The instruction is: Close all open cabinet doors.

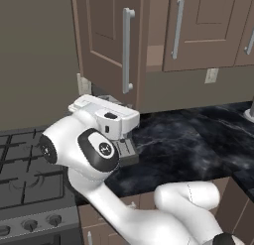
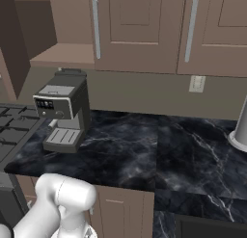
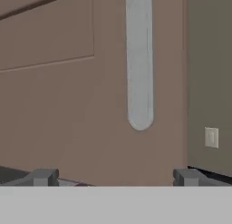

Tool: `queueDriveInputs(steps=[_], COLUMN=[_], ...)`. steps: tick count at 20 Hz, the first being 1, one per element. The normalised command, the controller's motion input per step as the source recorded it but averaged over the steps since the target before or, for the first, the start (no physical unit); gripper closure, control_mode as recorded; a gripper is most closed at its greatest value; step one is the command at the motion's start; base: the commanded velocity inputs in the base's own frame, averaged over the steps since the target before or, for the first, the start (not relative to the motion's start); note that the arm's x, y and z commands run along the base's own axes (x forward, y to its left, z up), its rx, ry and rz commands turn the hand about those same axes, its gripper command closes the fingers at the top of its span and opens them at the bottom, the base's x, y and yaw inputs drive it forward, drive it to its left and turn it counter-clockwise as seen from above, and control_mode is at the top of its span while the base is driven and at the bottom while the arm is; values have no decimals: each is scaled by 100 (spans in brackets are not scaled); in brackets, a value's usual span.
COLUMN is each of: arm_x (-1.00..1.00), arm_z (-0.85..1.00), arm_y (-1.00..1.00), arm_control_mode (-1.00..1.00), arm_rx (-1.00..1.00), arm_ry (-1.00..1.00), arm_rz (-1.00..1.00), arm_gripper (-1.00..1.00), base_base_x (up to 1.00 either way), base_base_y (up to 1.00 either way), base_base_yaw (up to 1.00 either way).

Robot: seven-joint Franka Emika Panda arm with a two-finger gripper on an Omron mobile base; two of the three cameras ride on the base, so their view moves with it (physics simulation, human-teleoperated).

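One tall brown cabinet door [image 1: 101, 35] stands swung open over the counter, its silver bar handle [image 1: 128, 50] facing me and the bare shelf [image 1: 155, 55] showing behind it. In the right base view this open door [image 2: 8, 44] is at the far left, beside the shelf [image 2: 62, 55]. Two neighbouring doors [image 2: 130, 30] [image 2: 217, 34] sit shut. In the hand view my gripper [image 3: 115, 177] is open with nothing between its fingertips [image 3: 43, 177]. It faces the lower part of the open door [image 3: 68, 109], just under the handle's bottom end [image 3: 139, 114]. My white hand [image 1: 105, 116] hangs below the door's lower edge.
A grey coffee machine [image 2: 62, 112] stands on the black marble counter [image 2: 144, 150] under the open cabinet, partly behind my arm in the left base view. A stove [image 1: 25, 174] lies to the left. A wall outlet [image 2: 196, 83] and a grey object [image 2: 240, 128] are to the right.
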Motion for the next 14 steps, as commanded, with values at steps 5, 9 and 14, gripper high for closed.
queueDriveInputs(steps=[5,9,14], arm_x=[1,2,1], arm_z=[12,8,0], arm_y=[-20,-23,-24], arm_control_mode=[-100,-100,-100], arm_rx=[0,0,0], arm_ry=[0,0,0], arm_rz=[-8,-4,-2], arm_gripper=[-100,-100,-100], base_base_x=[0,0,0], base_base_y=[0,0,0], base_base_yaw=[0,0,0])
